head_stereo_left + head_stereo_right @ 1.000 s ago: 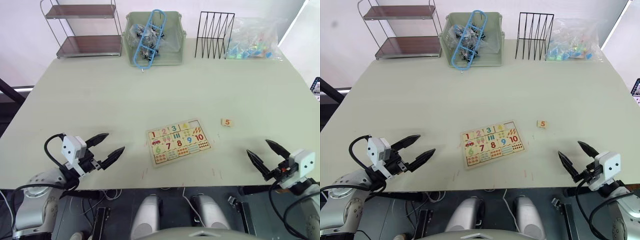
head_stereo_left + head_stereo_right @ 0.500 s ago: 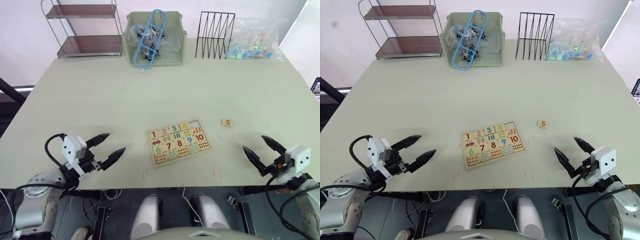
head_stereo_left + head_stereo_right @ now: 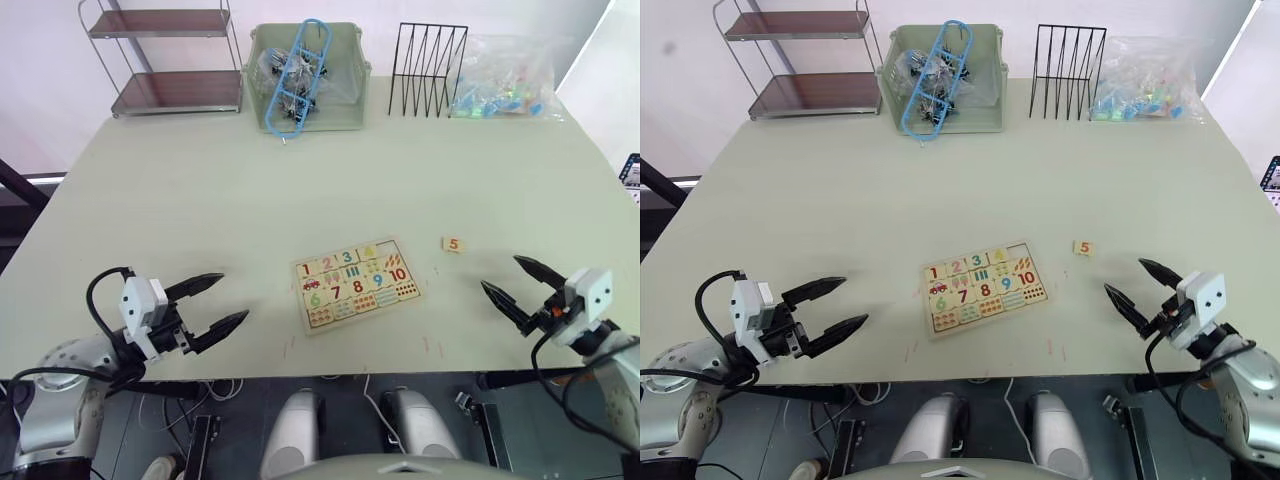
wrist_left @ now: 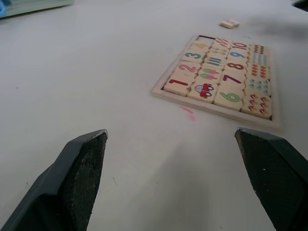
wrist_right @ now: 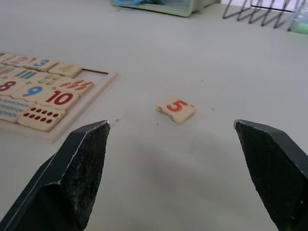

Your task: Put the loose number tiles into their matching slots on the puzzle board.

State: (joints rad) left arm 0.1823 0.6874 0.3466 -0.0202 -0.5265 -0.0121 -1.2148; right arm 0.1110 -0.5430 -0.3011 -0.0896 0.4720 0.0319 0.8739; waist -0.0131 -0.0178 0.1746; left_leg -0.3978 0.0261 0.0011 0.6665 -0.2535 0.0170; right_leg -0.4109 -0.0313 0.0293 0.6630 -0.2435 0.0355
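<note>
Right gripper, jaws spread wide and empty, has been brought closer to the 5 tile, which lies just right of the board. Top-row end slot is left vacant; pickup judged next. Left gripper held wide, left of board.

head eyes overlook table; wrist views skim low.

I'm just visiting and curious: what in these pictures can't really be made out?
- Contents of the clear plastic bag at the table's far edge: eye views, too small and jumbled.
- Items inside the pale green bin: eye views, tangled under the blue plastic piece.
- Counting pictures on the light-wood puzzle board: eye views, too small.
</note>
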